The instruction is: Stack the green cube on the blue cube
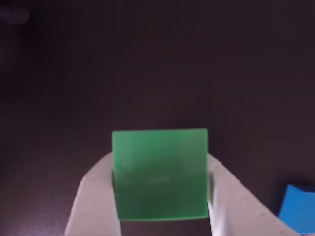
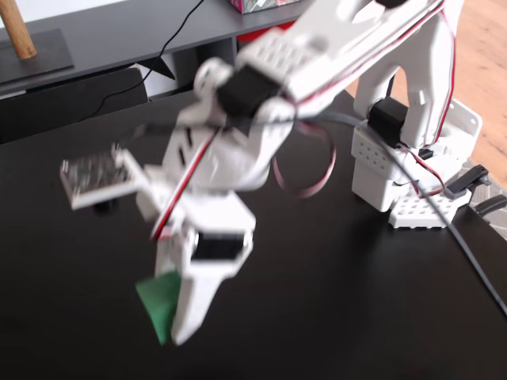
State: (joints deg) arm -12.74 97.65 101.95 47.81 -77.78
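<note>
Here a black table fronts a dark shelf; the gripper clamps the green cube, tilted, no long axis.

Green cube clamped between white gripper fingers, blue cube apart at lower right
</note>
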